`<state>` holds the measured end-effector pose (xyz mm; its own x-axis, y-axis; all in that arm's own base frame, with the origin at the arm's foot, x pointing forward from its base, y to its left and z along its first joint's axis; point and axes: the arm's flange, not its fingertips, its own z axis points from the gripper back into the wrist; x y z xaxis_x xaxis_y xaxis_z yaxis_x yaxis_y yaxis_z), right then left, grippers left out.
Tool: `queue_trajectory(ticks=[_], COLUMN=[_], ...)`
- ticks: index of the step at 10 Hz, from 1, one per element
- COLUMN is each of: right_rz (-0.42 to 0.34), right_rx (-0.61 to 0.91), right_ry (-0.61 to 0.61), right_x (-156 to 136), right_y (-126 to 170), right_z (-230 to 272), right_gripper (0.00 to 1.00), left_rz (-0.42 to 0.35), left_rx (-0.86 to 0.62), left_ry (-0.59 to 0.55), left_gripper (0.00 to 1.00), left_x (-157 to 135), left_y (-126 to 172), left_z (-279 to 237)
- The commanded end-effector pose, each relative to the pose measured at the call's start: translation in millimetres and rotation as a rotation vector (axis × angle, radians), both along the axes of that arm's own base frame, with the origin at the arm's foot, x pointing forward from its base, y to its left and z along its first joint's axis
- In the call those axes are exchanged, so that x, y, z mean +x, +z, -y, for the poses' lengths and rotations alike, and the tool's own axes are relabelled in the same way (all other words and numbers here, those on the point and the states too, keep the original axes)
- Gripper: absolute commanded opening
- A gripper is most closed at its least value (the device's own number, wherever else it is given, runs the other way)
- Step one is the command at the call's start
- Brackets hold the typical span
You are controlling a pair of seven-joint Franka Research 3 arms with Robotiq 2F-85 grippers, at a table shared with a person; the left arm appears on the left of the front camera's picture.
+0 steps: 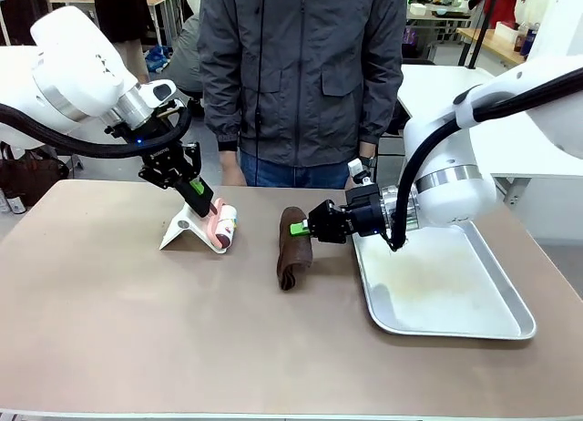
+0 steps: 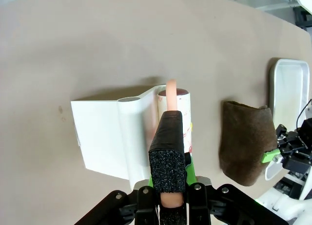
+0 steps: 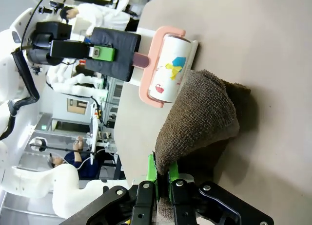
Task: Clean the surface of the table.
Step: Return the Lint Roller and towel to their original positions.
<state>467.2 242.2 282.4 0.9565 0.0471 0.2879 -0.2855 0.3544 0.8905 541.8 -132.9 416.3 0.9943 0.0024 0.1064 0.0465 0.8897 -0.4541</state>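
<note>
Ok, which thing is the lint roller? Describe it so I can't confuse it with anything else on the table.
Start from the taupe-brown table. Left of the brown cloth pinched by the right hand, a white angled stand sits. The lint roller rests against it, its pink handle gripped by the left hand; it alone is a white drum with colourful print in a pink frame.

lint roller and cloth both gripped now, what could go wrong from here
The left gripper holds the lint roller by its handle right against its white stand; a pull may drag or tip the stand. The right gripper pinches only an edge of the cloth, so it may slip, or snag the nearby tray.
</note>
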Motion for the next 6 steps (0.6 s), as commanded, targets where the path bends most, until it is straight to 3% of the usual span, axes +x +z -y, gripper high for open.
queue_trajectory(ticks=[1,4,5,6], right_rz=[0.029,0.018,0.013,0.004], right_rx=[0.0,-0.062,-0.07,-0.072], right_ry=[0.008,-0.002,0.001,0.006], right_x=[5.5,7.0,7.2,7.6], right_y=[-1.3,-0.1,0.5,0.2], right_z=[-0.3,2.0,1.6,1.5], right_gripper=[0.1,0.1,0.21,0.64], left_rz=[-0.01,-0.017,-0.02,-0.029], left_rx=[0.024,0.026,0.027,0.036], left_ry=[0.029,0.04,0.044,0.049], left_gripper=[0.22,0.22,0.22,0.8], left_x=[0.9,1.5,1.7,1.8], left_y=[-7.8,-9.3,-9.7,-9.8], left_z=[-2.4,0.5,0.0,-1.2])
